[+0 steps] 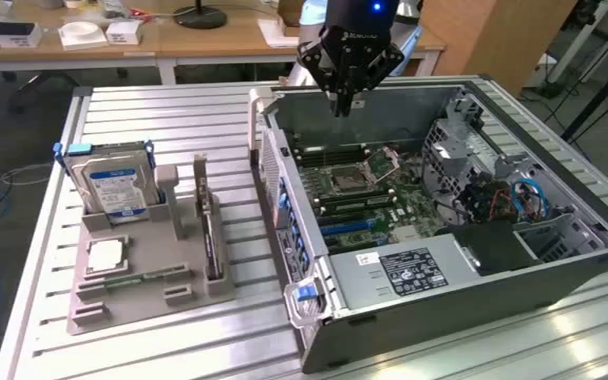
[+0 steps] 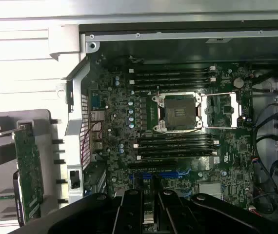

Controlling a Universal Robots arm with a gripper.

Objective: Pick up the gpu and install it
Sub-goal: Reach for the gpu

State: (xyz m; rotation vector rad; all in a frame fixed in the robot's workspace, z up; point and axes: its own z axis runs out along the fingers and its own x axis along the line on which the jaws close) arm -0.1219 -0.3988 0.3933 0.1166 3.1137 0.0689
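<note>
We see the gpu [image 1: 212, 237] edge-on in its holder [image 1: 156, 273], its green board face showing in the wrist view. Wrist view cuts the claw [image 2: 148, 197] body at the frame edge. Hard drive [image 1: 119, 186] label text too small for us to read.

I can read nothing: lettering on my gripper [image 1: 341, 109], the hard drive [image 1: 114, 186] label and the power supply [image 1: 410, 269] sticker are illegible.

We see the gpu [image 1: 212, 245] standing on its long edge in a slot of the grey holder [image 1: 146, 257]. It is thin and dark with a silver bracket at one end, and sits between the drive [image 1: 114, 178] and the case [image 1: 442, 317].
</note>
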